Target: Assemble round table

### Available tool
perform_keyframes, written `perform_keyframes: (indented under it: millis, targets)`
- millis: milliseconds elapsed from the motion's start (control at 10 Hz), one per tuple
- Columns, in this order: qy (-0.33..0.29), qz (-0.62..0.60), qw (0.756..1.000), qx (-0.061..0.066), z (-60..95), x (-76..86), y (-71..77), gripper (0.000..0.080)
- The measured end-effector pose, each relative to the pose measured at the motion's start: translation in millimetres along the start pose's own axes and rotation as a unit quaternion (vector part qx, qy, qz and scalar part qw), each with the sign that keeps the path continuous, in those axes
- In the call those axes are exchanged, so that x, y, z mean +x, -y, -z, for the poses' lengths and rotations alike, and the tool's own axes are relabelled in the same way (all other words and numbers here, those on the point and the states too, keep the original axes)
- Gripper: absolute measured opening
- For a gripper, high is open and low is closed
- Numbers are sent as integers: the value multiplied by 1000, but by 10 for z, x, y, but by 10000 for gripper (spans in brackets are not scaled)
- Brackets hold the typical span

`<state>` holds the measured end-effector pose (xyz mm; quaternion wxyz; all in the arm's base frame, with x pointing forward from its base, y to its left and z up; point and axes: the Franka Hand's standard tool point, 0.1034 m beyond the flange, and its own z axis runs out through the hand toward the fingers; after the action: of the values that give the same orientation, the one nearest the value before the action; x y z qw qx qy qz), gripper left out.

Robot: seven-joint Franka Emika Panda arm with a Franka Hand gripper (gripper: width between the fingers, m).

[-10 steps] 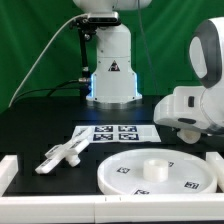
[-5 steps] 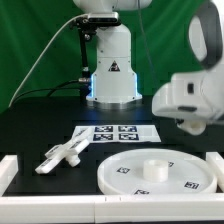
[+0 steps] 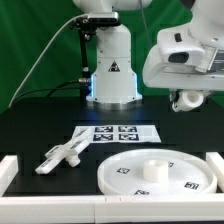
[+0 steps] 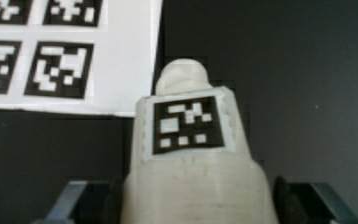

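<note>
The round disc top [image 3: 125, 170] lies flat at the front of the exterior view, with a raised round hub [image 3: 155, 168] at its centre. The cross-shaped foot [image 3: 63, 155] lies on the table to the exterior view's left of it. My gripper [image 3: 185, 101] hangs high above the table at the exterior view's right. In the wrist view my gripper [image 4: 197, 205] is shut on the thick white leg [image 4: 197, 130]. The leg carries a square tag and fills the space between the two fingers [image 4: 78, 203].
The marker board [image 3: 117, 132] lies flat behind the disc top and shows in the wrist view [image 4: 60, 55] beyond the leg's tip. The white robot pedestal [image 3: 111, 70] stands at the back. White rails [image 3: 8, 172] border the table's front.
The arm has risen from low beside the disc top to well above the table.
</note>
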<state>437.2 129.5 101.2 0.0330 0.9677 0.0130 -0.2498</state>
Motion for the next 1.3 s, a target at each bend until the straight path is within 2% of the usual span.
perform_keyframes:
  millis: [100,200,300,400,500,600,800,900,1000,1100,1200,1300]
  targets:
    - [-34,-1,999,11,34,53,18,406]
    - [-43,-11,998,53,154,165,10,406]
    - [-76,-7,993,85,357,368,-93,406]
    - [-133,-3,986,96,446,511,-152,406]
    - [-166,1,981,98,496,507,-191,406]
    - [-229,-1,969,96,614,527,-214,406]
    - [-280,-3,956,91,537,516,-219,406]
    - [-330,-5,940,88,577,583,-236,406]
    - [-373,-5,924,81,522,636,-278,406]
    - [-394,11,916,69,524,684,-353,406]
    - [-452,24,890,51,670,737,-469,406]
    - [-491,27,870,39,665,677,-516,406]
